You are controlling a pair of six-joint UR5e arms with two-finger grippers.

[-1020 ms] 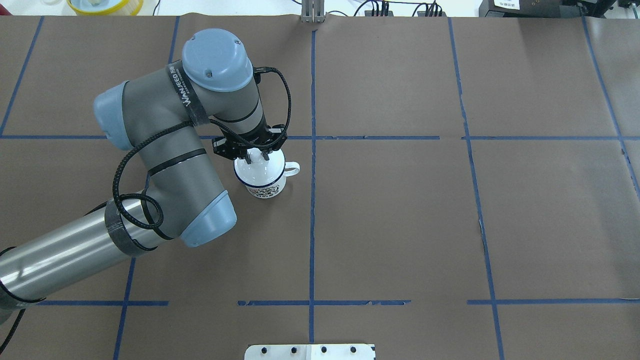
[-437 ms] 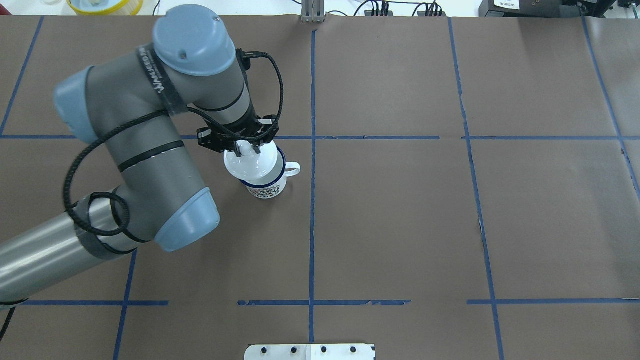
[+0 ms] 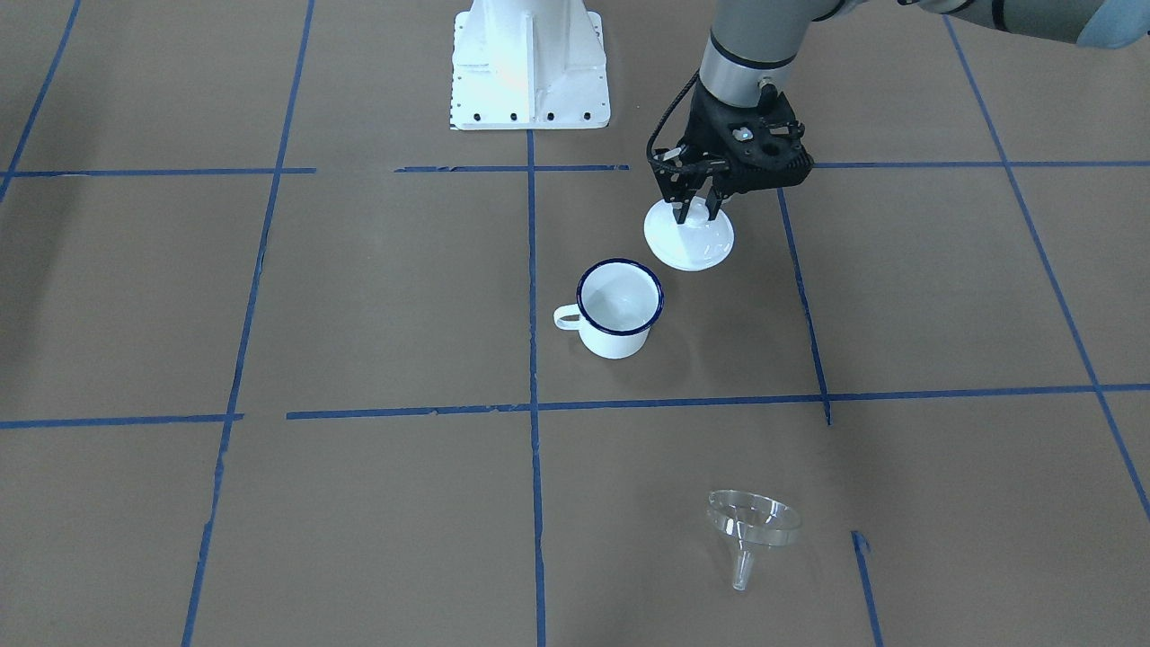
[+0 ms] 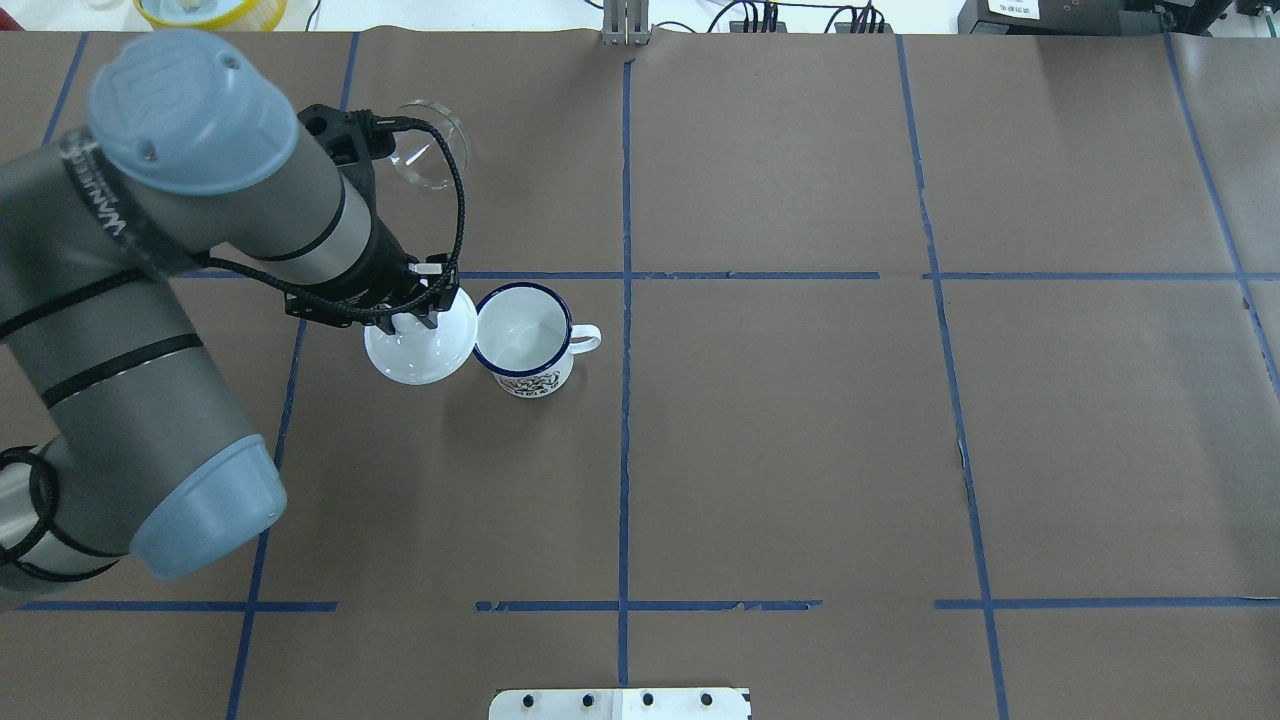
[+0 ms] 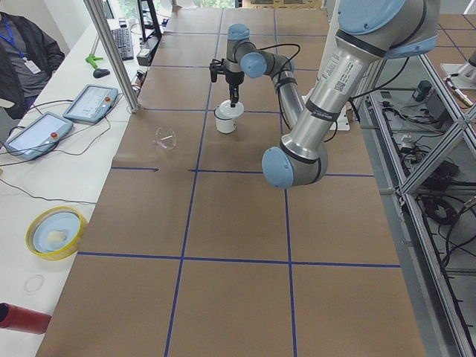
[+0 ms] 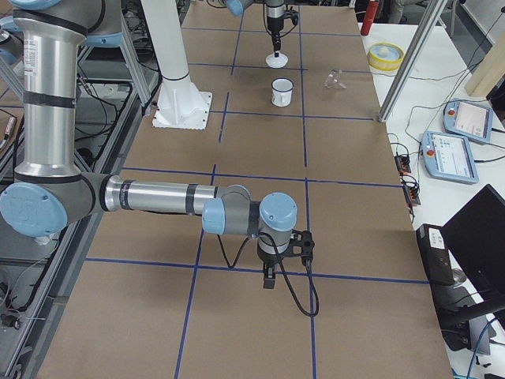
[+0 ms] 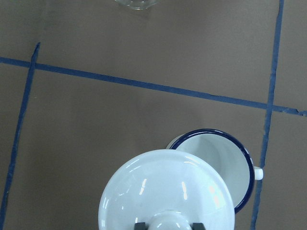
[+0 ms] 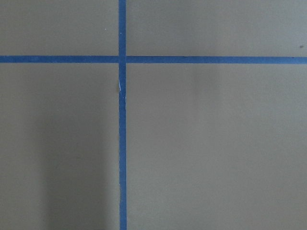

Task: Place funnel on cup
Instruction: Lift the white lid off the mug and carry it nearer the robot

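The cup (image 4: 525,340) is a white enamel mug with a dark blue rim. It stands open and upright, and also shows in the front view (image 3: 618,310) and the left wrist view (image 7: 216,158). My left gripper (image 4: 418,318) is shut on the knob of a round white lid (image 4: 415,350) and holds it just left of the cup, above the table. The clear funnel (image 4: 425,155) lies on its side further back, apart from both; the front view shows it too (image 3: 753,521). My right gripper (image 6: 268,276) shows only in the exterior right view, and it is open.
The robot's white base plate (image 3: 528,63) is at the near table edge. A yellow-rimmed bowl (image 4: 210,10) sits beyond the far edge. My right arm (image 6: 158,197) stretches low over the table far from the cup. Blue tape lines cross the brown table cover.
My left gripper has lifted the lid off the cup and carried it to the left. The cup now stands uncovered. The funnel has come into sight behind the arm.
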